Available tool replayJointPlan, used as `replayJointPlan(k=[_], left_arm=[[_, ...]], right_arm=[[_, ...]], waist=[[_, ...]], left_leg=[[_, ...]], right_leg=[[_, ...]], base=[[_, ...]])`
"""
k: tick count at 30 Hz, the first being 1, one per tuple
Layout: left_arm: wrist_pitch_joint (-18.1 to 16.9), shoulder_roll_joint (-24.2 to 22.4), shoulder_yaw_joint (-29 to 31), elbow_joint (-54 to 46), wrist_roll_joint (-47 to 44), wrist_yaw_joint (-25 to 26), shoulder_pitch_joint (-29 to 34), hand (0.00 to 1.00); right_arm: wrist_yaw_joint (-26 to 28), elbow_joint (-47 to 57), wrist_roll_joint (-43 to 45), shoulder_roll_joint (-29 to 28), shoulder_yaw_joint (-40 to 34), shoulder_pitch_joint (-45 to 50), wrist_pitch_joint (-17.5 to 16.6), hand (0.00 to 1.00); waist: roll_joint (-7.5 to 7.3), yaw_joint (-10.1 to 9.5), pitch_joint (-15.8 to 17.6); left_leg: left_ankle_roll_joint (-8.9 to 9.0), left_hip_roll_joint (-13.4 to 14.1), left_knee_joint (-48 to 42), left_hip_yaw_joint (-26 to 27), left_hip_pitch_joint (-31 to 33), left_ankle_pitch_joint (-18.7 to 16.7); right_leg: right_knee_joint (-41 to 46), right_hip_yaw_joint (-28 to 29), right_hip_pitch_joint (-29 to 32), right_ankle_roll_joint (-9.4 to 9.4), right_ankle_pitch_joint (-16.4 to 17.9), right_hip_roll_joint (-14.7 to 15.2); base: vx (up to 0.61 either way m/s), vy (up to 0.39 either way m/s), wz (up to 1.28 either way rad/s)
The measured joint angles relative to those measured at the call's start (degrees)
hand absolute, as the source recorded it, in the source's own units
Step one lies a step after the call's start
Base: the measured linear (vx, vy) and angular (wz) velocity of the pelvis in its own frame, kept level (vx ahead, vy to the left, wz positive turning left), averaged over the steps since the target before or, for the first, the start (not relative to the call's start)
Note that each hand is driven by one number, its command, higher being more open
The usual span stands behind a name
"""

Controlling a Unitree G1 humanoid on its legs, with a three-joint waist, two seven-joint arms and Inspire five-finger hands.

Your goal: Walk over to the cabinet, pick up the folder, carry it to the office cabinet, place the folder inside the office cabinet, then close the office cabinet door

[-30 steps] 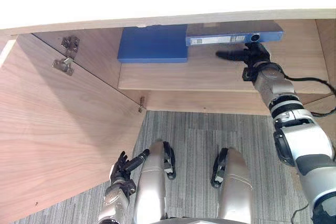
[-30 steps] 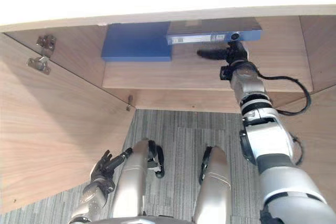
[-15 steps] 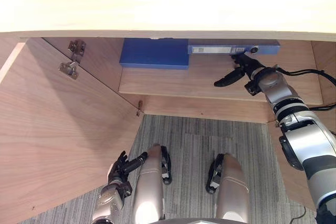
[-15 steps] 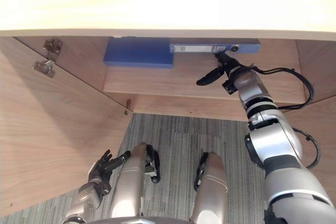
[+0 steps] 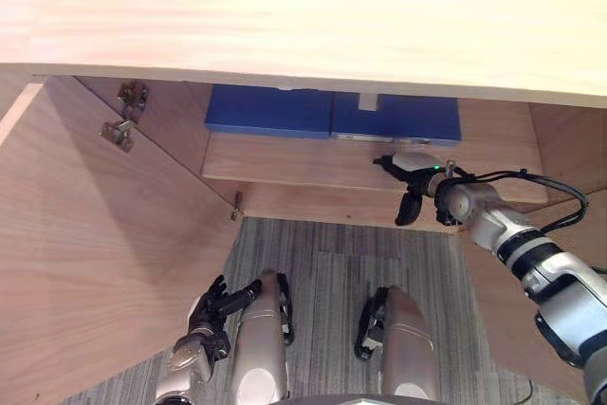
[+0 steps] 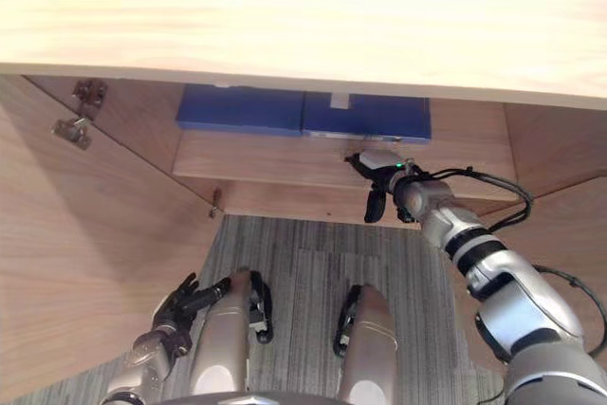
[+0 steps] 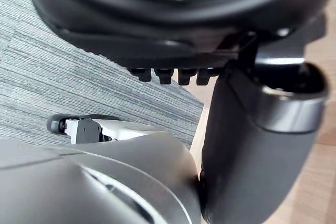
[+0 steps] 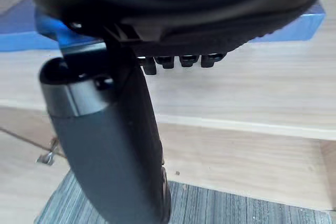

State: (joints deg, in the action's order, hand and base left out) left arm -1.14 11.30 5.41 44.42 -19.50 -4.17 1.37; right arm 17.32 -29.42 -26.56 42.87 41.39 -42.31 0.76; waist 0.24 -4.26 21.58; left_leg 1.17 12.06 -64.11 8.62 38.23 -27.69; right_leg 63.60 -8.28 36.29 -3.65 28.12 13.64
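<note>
- Left eye view, progress: the office cabinet (image 5: 303, 16) has been reached and its door (image 5: 85, 253) stands wide open at 9 o'clock. A blue folder (image 5: 396, 119) lies flat on the shelf (image 5: 285, 166) at 1 o'clock. It sits side by side with a second blue folder (image 5: 268, 109) at 11 o'clock, and their edges appear to meet. Judgement: placing is done and closing the door is left.
- Left eye view, hands: the right hand (image 5: 413, 173) is at 6 o'clock of the folder, near it but apart, over the shelf's front edge. Its fingers are extended and point left, only the thumb points down, holding nothing. The left hand (image 5: 211, 315) is at 7 o'clock, low beside the door, loosely spread and empty.
- Left eye view, materials: cabinet, shelf and door are pale wood-grain board, flat and square-edged. Two metal hinges (image 5: 123, 111) sit at 10 o'clock. The folders are matt, stiff and rectangular. The carpet (image 5: 322, 258) is grey and finely ribbed.
- Right eye view: same layout. A smooth white cover (image 6: 379, 158) shows on the right hand, at 6 o'clock of the folder.
- Left wrist view: the left thumb (image 7: 252, 145) is a smooth dark shell with a grey band. It is extended and grips nothing, with ribbed carpet beyond it.
- Right wrist view: the right thumb (image 8: 105, 145) is straight and clear of everything. The folder's blue edge lies on the shelf beyond it.
</note>
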Motion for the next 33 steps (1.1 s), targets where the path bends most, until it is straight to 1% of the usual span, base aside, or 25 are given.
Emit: replayJointPlan(k=[2,5,8,10,12,13,14,16,17,18,19,20,21,22,23,24,25,26,27,29,30,31,32,33], left_arm=[[-0.2,0.4,0.1,0.4,0.0,-0.2,0.0,1.00],[-0.7,0.6,0.5,1.0,0.0,-0.2,0.0,1.00],[-0.9,0.8,0.6,1.9,0.0,-0.2,-0.1,1.00],[-0.9,0.8,0.6,2.2,0.0,-0.2,-0.2,1.00],[-0.8,0.7,0.6,3.2,0.1,-0.3,-0.2,1.00],[-0.6,0.7,0.6,3.7,0.9,-0.3,-0.2,1.00],[-0.6,0.7,0.6,3.9,1.3,-0.3,-0.2,1.00],[0.5,0.5,0.6,4.5,2.9,-0.1,-0.1,1.00],[0.7,0.4,0.6,4.7,3.4,-0.1,-0.1,1.00],[0.9,0.3,0.6,5.4,4.4,0.0,0.0,1.00],[1.0,0.2,0.6,5.8,4.6,0.0,0.0,1.00],[1.5,0.2,0.5,6.5,5.3,0.1,0.3,1.00],[1.8,0.0,0.6,7.2,6.4,0.1,0.7,1.00],[1.9,-0.1,0.6,7.7,6.8,0.2,0.9,1.00],[2.1,-0.5,0.6,8.6,7.9,0.6,1.4,1.00],[2.5,-0.8,0.6,9.3,9.5,1.5,1.5,1.00],[2.6,-1.1,0.6,9.5,11.3,2.7,1.3,1.00],[2.6,-1.2,0.8,9.5,11.8,3.2,1.2,1.00],[2.6,-1.7,2.1,9.5,13.3,4.1,1.1,1.00],[2.5,-2.3,4.4,9.6,13.9,5.0,1.8,1.00],[2.5,-2.7,5.2,10.0,14.1,5.3,2.0,1.00],[2.5,-3.2,5.2,10.2,14.6,5.9,2.2,1.00],[2.6,-3.2,5.1,11.1,14.7,6.5,2.4,1.00],[2.8,-3.2,5.0,11.2,14.8,6.8,2.5,1.00]], right_arm=[[1.4,4.3,2.0,2.0,0.4,2.1,-0.6,1.00],[2.3,7.8,2.0,2.8,0.3,4.2,-0.9,1.00],[2.6,10.5,2.0,2.8,-0.4,6.6,-1.0,1.00],[3.0,12.9,1.9,2.5,-2.8,9.4,-1.1,1.00],[3.5,14.0,1.3,2.2,-3.4,11.6,-1.0,1.00],[3.5,14.1,-0.3,1.7,-4.6,12.6,-0.9,1.00],[3.5,14.1,-0.7,1.5,-5.2,13.1,-0.8,1.00],[3.1,14.0,-3.1,-0.2,-9.0,15.7,0.3,1.00],[2.9,14.0,-3.2,-0.8,-9.6,16.4,0.5,1.00],[2.5,13.9,-3.2,-1.9,-11.4,18.3,0.7,1.00],[2.3,13.8,-3.2,-2.7,-12.3,19.3,0.7,1.00],[1.7,13.1,-3.1,-4.9,-14.3,21.7,0.7,1.00],[0.5,11.2,-3.0,-8.0,-16.7,24.3,0.6,1.00],[0.0,9.7,-3.0,-10.0,-18.1,25.9,0.5,1.00],[-1.5,5.6,-2.2,-14.3,-20.9,28.2,0.9,1.00],[-3.7,-0.4,0.1,-19.9,-24.6,31.0,2.4,1.00],[-5.4,-5.5,1.4,-23.4,-26.0,32.8,3.5,1.00],[-5.8,-7.4,2.0,-24.6,-26.6,33.9,3.8,1.00],[-6.6,-10.9,2.7,-26.9,-27.0,35.6,4.2,1.00],[-7.3,-16.5,6.6,-30.2,-28.4,38.4,4.6,1.00],[-7.8,-18.9,8.0,-32.1,-30.1,39.8,4.8,1.00],[-9.1,-21.6,11.0,-34.4,-33.0,40.8,5.1,1.00],[-9.9,-23.0,13.7,-36.1,-36.8,41.5,5.5,1.00],[-10.4,-23.3,14.6,-36.6,-37.8,42.0,5.5,1.00]], waist=[[-0.45,0.32,0.3],[-0.91,0.58,0.5],[-0.97,1.09,0.6],[-0.87,1.12,1.1],[-0.83,1.44,1.5],[-0.77,1.74,1.7],[-0.77,1.90,1.8],[-0.78,1.91,1.9],[-0.77,1.95,1.9],[-0.77,2.16,1.9],[-0.82,2.34,1.9],[-1.14,2.55,1.4],[-1.45,3.07,0.2],[-1.54,3.34,-0.8],[-1.89,4.16,-3.1],[-2.01,4.73,-5.5],[-1.91,4.93,-5.8],[-1.89,4.92,-5.9],[-1.80,4.88,-6.3],[-1.86,4.75,-8.1],[-1.92,4.78,-9.4],[-2.16,4.80,-10.1],[-2.71,4.84,-10.6],[-2.72,4.89,-10.9]], left_leg=[[-0.03,0.4,0.0,0.3,-0.5,-0.3],[0.01,0.6,0.1,0.5,-1.3,-0.5],[-0.10,0.9,0.4,0.6,-1.9,-0.6],[-0.16,1.3,1.5,1.2,-3.5,-0.6],[-0.60,1.5,3.6,2.1,-6.5,-0.3],[-0.80,1.5,5.3,2.8,-8.2,0.2],[-0.91,1.5,6.3,3.2,-8.9,0.6],[-1.14,1.5,12.0,5.6,-13.5,2.7],[-1.21,1.4,13.7,6.1,-14.9,3.4],[-1.11,1.1,17.4,7.0,-17.6,4.9],[-1.08,0.9,19.4,7.3,-19.0,5.7],[-0.95,0.3,24.3,8.4,-21.8,7.8],[-0.79,-0.6,29.4,9.2,-23.7,10.3],[-0.73,-1.3,32.1,9.5,-24.4,11.6],[-0.75,-2.6,37.5,10.1,-25.7,14.3],[-0.73,-3.5,42.2,11.7,-27.0,16.5],[-0.71,-3.2,42.6,12.8,-28.6,16.6],[-0.72,-2.9,42.6,13.0,-29.4,16.6],[-0.70,-2.1,42.9,13.6,-31.2,16.6],[-0.61,-1.1,44.9,16.1,-34.1,16.6],[0.03,-0.3,46.0,17.8,-34.8,17.0],[0.22,0.4,47.6,20.9,-36.2,17.6],[0.64,0.4,48.3,24.0,-38.0,17.9],[0.97,0.4,48.8,25.6,-38.9,18.1]], right_leg=[[-0.2,0.3,-0.3,-0.04,0.0,-0.4],[-0.5,0.5,-0.8,-0.11,-0.1,-0.7],[-1.4,0.5,-1.5,-0.39,-0.6,-1.3],[-3.2,0.6,-3.0,-0.53,-1.6,-1.9],[-6.1,0.9,-5.7,-0.89,-2.9,-2.4],[-8.2,1.1,-7.2,-1.09,-3.9,-2.8],[-9.3,1.4,-7.7,-1.21,-4.5,-3.0],[-16.1,2.3,-11.4,-1.46,-8.1,-4.1],[-18.2,2.4,-12.7,-1.53,-9.1,-4.4],[-22.6,2.6,-15.5,-1.66,-11.2,-5.0],[-25.1,2.5,-16.7,-1.68,-12.4,-5.3],[-30.8,2.7,-19.5,-1.67,-15.1,-5.8],[-37.0,2.7,-21.7,-1.77,-18.4,-6.1],[-40.3,2.7,-22.7,-1.79,-20.1,-6.3],[-46.6,2.7,-24.3,-1.97,-23.6,-6.6],[-52.9,3.5,-25.8,-2.07,-27.2,-6.9],[-54.9,4.3,-27.6,-1.83,-28.2,-7.4],[-54.8,4.5,-28.1,-1.66,-28.6,-7.7],[-54.8,4.2,-29.0,-1.08,-29.7,-8.5],[-56.0,4.0,-29.6,-0.72,-32.4,-9.8],[-58.4,4.1,-29.7,-0.31,-34.8,-10.6],[-59.2,2.3,-30.3,1.78,-34.3,-10.5],[-55.4,-2.4,-30.0,3.22,-30.9,-8.4],[-54.7,-3.6,-30.0,2.81,-29.8,-7.6]], base=[[0.03,0.022,-0.11],[0.03,0.026,-0.07],[0.03,0.031,-0.07],[0.03,0.068,-0.18],[0.01,0.078,-0.20],[0.00,0.072,-0.18],[0.01,0.094,-0.26],[0.03,0.113,-0.35],[0.05,0.118,-0.32],[0.03,0.068,-0.19],[0.06,0.093,-0.22],[0.07,0.059,-0.20],[0.09,0.053,-0.20],[0.12,0.048,-0.16],[0.16,0.037,-0.27],[0.17,0.022,-0.46],[0.11,-0.005,-0.50],[0.02,-0.031,-0.51],[-0.02,-0.036,-0.60],[-0.03,-0.025,-0.76],[-0.06,-0.042,-0.95],[-0.11,-0.069,-1.27],[-0.11,-0.064,-1.23],[-0.10,-0.054,-1.26]])
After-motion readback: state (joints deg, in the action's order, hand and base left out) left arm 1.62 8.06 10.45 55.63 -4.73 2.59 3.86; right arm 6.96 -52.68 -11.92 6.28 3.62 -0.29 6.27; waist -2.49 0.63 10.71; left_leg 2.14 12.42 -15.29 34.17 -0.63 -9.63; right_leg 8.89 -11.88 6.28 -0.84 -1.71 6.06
